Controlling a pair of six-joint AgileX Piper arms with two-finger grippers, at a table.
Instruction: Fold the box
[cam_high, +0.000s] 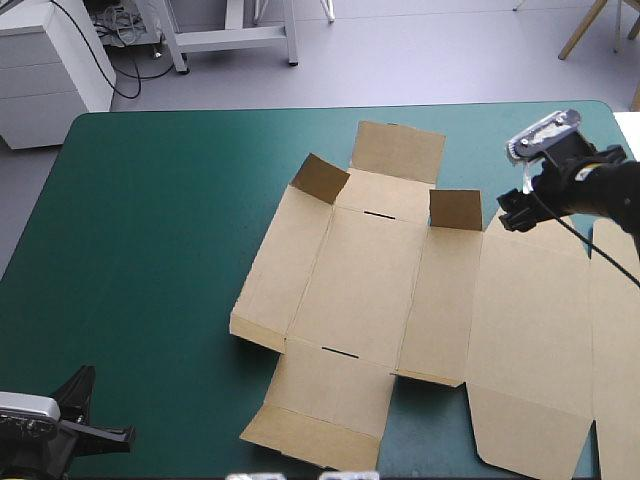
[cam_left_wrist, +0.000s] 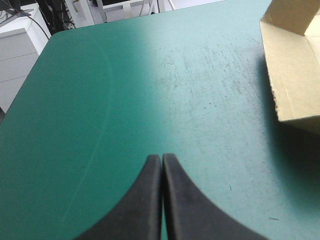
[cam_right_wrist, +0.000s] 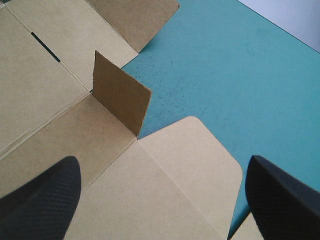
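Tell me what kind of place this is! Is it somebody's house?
Probably a robot lab or workshop, not a house. A robot arm reaches over a table with a teal-green cover, and a mostly flat brown box lies there, not yet folded.

a lab, by the white cabinet (cam_high: 45, 65) and loose cables (cam_high: 118, 32) on grey floor (cam_high: 420, 50)

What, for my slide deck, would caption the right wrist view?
Open, black-fingered right gripper hovers over flat brown cardboard box, one flap upright, on teal-green table cover.
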